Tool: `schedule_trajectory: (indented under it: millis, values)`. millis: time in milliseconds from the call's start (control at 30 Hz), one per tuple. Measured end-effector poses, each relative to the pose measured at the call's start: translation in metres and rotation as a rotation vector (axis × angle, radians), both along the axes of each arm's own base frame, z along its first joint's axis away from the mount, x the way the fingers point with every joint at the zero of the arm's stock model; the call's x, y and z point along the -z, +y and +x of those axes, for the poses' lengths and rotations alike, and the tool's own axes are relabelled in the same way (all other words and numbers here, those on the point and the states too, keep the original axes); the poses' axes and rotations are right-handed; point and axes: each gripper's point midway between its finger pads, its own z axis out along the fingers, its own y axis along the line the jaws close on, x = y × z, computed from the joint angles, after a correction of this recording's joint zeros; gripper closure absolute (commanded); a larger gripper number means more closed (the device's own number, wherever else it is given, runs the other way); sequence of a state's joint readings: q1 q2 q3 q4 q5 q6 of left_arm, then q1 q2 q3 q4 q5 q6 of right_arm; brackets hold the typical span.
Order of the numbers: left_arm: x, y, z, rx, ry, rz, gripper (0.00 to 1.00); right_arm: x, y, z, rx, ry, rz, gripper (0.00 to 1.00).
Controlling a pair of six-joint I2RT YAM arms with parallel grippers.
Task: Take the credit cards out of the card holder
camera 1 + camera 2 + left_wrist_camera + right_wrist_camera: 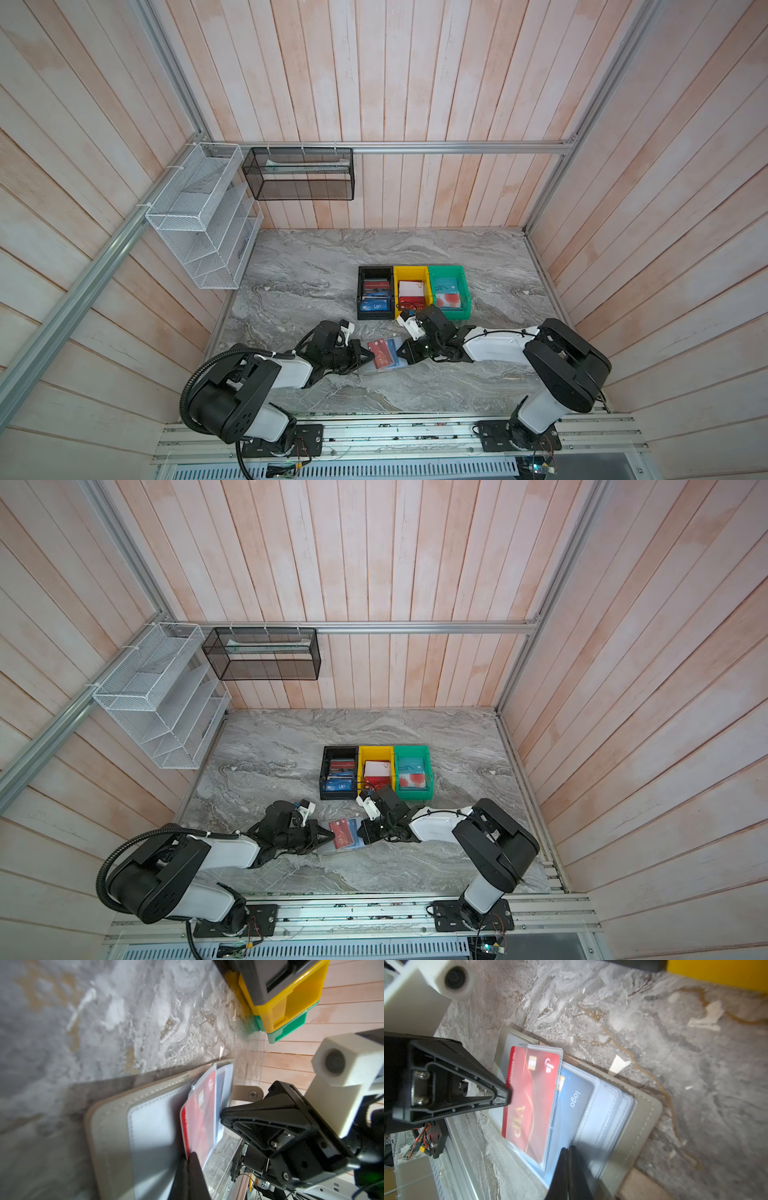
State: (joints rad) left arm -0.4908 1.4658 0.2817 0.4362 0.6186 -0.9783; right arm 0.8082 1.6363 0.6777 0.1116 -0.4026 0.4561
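Card holder [384, 355] lay open low in the centre of both top views, below the bins [411, 270]; left gripper [369, 352] and right gripper [400, 352] met it from opposite sides; left wrist view: left jaws closed tight at the red card's [199, 1118] edge; right wrist view: right jaws closed tight at the pale pockets beside the blue card [571, 1101].
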Motion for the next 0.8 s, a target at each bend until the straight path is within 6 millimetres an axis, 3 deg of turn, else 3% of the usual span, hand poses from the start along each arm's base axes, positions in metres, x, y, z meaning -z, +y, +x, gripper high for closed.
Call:
schedule_trajectory:
  millis: [800]
  values:
    - [0.0035,-0.003,0.0011,0.019,0.01,-0.013,0.98,0.0013,0.0016,-0.0009,-0.01,0.015,0.014,1.0]
